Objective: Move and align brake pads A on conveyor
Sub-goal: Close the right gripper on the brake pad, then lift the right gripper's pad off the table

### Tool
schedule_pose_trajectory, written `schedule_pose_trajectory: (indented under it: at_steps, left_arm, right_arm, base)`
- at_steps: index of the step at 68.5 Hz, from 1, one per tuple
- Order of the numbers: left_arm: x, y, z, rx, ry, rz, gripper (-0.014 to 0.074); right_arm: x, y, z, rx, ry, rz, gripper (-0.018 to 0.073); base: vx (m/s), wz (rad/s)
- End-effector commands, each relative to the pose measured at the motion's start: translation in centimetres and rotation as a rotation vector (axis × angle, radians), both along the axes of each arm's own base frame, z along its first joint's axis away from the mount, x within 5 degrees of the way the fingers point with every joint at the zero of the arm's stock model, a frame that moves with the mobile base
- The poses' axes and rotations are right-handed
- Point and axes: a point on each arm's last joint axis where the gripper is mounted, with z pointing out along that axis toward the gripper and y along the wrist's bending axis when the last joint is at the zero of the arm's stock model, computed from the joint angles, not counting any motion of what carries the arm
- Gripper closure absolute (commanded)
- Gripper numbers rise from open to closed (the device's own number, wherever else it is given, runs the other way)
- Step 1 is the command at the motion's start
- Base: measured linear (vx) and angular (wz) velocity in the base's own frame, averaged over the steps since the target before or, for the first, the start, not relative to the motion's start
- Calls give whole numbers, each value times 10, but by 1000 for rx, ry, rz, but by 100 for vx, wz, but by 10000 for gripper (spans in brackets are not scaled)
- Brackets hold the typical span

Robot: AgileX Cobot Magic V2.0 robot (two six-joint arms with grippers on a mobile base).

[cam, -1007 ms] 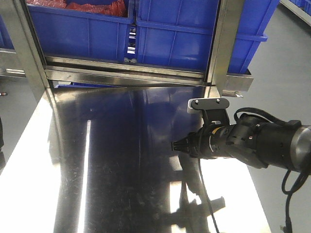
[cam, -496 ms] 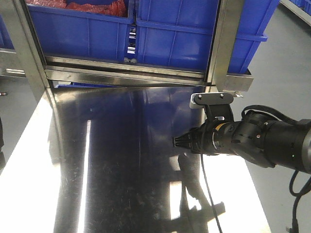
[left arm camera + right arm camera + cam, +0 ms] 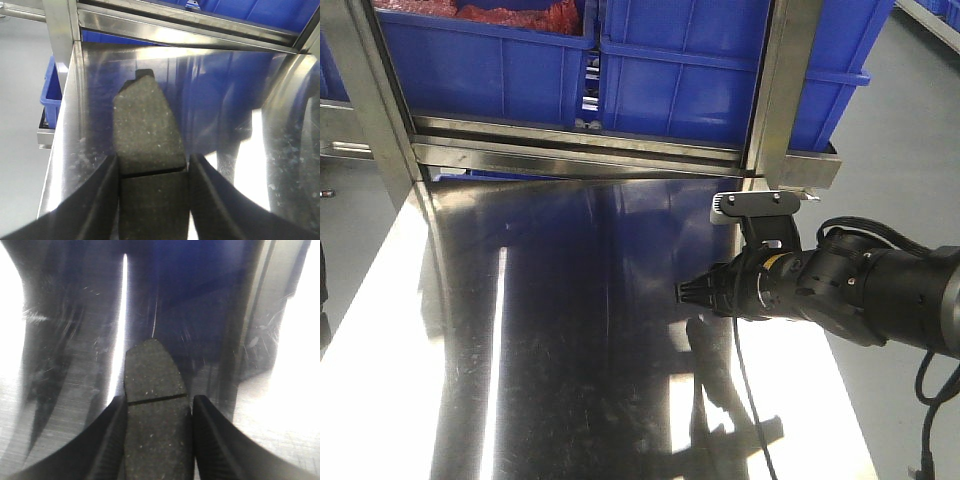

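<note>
In the left wrist view my left gripper (image 3: 153, 161) is shut on a dark-grey brake pad (image 3: 145, 120). The pad sticks out forward between the black fingers (image 3: 100, 200), its thin groove level with the fingertips, above the shiny steel table (image 3: 225, 100). My right gripper (image 3: 158, 400) is shut on a second brake pad (image 3: 150, 371) in the same way, groove at the fingertips. From the front, the right gripper (image 3: 685, 292) points left over the steel table (image 3: 550, 330); the pad in it is too dark to make out. The left arm is outside the front view. The conveyor is out of view.
Blue plastic bins (image 3: 670, 70) sit on a steel rack (image 3: 580, 150) along the table's far edge, with upright posts (image 3: 775, 90) at both corners. Grey floor (image 3: 910, 150) lies off the table's right side. A blue crate (image 3: 50, 95) stands below the table's left edge.
Over the last second the right arm rose slightly. Its hold on the pad looks unchanged.
</note>
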Motion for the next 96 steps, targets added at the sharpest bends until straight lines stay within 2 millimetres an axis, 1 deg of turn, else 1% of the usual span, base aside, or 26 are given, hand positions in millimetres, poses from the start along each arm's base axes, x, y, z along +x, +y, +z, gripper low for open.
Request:
schedule_pose_trajectory:
  at_steps: [1,17,30,41,75,82,96]
  left_arm:
    - [2,-3,16,-21,-107,-32,478]
    - [2,-3,16,-21,-107,-32,478]
    - [2,-3,16,-21,-107,-32,478]
    - [2,-3,16,-21,-107,-32,478]
    - [2,-3,16,-21,-107,-32,478]
    - [2,-3,16,-21,-107,-32,478]
    - [2,-3,16,-21,-107,-32,478]
  right_arm:
    - [1,2,32,62,-117,35,510]
    - [-7,-3,55,78,-181,37,510]
    - [-18,-12,78,80,-229,19,510]
    - [-30,-22,97,68,-262,-10,510]
    - [-69,-52,146,70,-378,-75,510]
    - [-81,-58,147,68,-406,-66,510]
    - [-110,-73,137,64,-432,-50,510]
  base:
    - [0,0]
    - [0,0]
    - [0,0]
    - [0,0]
    - [0,0]
    - [0,0]
    - [0,0]
